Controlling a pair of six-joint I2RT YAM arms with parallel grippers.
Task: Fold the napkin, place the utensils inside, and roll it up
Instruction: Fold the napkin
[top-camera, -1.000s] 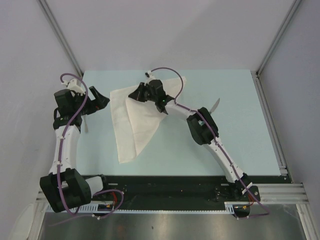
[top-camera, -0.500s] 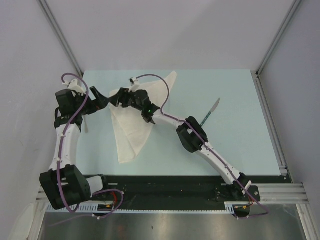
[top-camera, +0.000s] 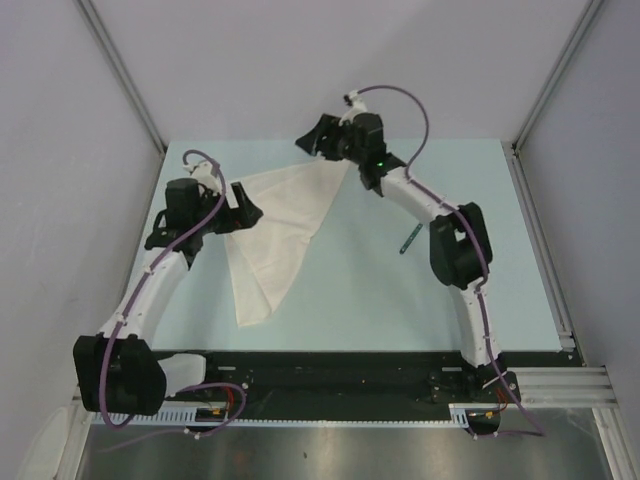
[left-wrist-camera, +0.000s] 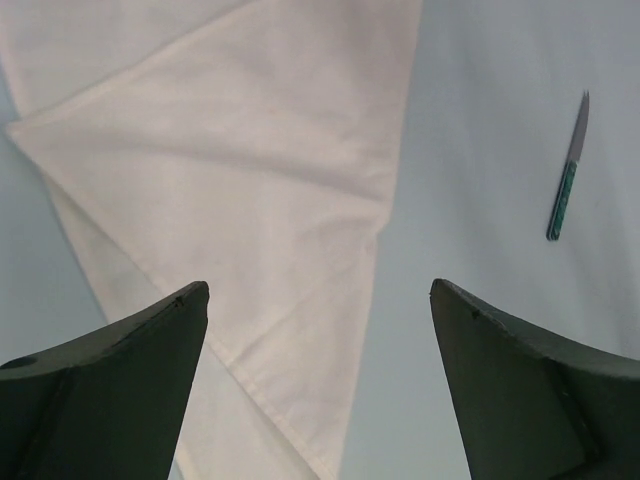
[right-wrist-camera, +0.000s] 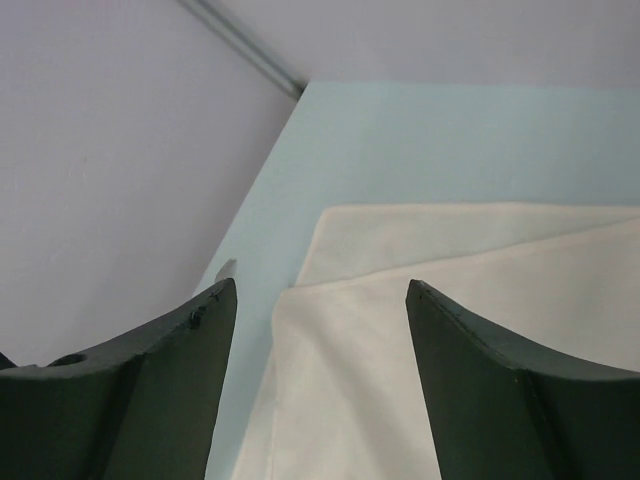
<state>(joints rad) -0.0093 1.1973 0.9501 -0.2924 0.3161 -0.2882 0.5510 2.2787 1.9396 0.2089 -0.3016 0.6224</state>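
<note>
The white napkin lies flat on the pale blue table, folded over on itself with a long point toward the near edge. My left gripper hovers open over its left side; in the left wrist view the cloth spreads under the left gripper, nothing between the fingers. My right gripper is open above the table's far edge, just beyond the napkin's far corner; its view shows the folded layers below the right gripper. The teal-handled knife lies right of the cloth, partly behind the right arm.
Grey walls with aluminium rails close in the table on the left, back and right. The right arm's elbow hangs over the table's right half. A black base rail runs along the near edge.
The right gripper dragged the napkin's corner leftward, opened and let go, then swung back to the far edge. The left arm moved right over the napkin. The cloth now lies flat.
</note>
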